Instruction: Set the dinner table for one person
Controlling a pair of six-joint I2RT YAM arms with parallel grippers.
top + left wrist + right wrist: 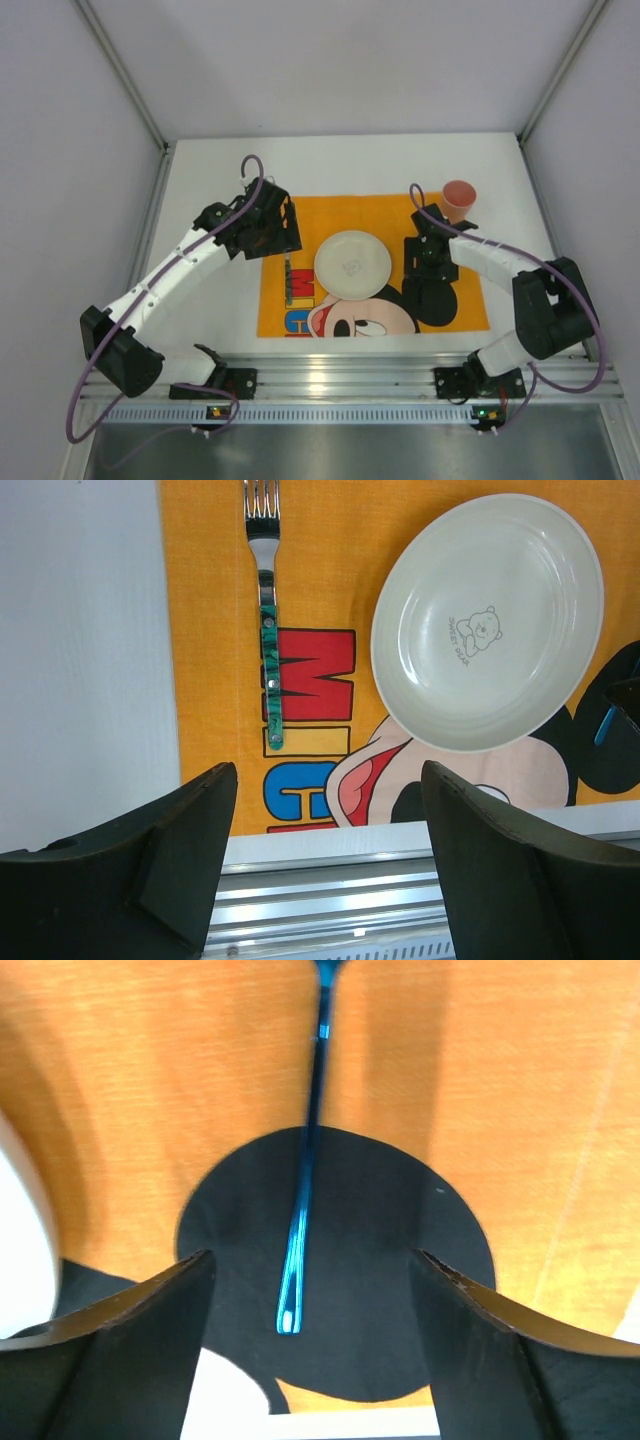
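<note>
The white dinner table (210, 170) carries an orange Mickey Mouse mat (340, 210). A white plate (352, 264) lies on the mat's middle and also shows in the left wrist view (487, 620). A fork with a green handle (289, 282) lies on the mat left of the plate (268, 630). A blue-handled utensil (303, 1230) lies on the mat's black ear, right of the plate. My left gripper (283, 232) is open and empty above the fork's far end (328, 780). My right gripper (430, 262) is open just above the blue utensil (310, 1260), a finger on each side.
An orange-pink cup (459, 200) stands upright at the mat's far right corner, just behind the right wrist. An aluminium rail (330, 375) runs along the table's near edge. Grey walls close in the back and both sides.
</note>
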